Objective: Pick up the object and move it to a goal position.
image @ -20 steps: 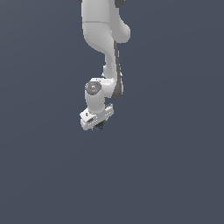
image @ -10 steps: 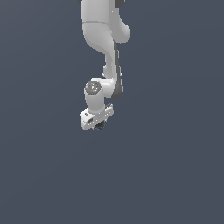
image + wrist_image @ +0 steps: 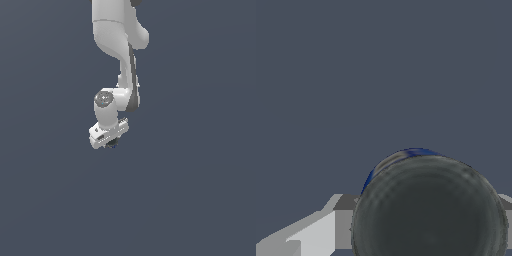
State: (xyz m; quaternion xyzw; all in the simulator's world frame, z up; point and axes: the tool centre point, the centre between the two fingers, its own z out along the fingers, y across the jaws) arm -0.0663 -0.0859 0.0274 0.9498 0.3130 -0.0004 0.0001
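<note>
The white arm hangs down in the exterior view, with my gripper [image 3: 112, 144] at its lower end. A tiny dark can [image 3: 112, 145] with a blue side peeks out just under the white hand, between the fingers. In the wrist view the can shows a large round dark grey end with its blue side behind, filling the space between the grey fingers [image 3: 343, 220]. My gripper is shut on the can and holds it.
Only a flat, dark blue-grey background shows around the arm in both views. No other object, edge or goal marker shows.
</note>
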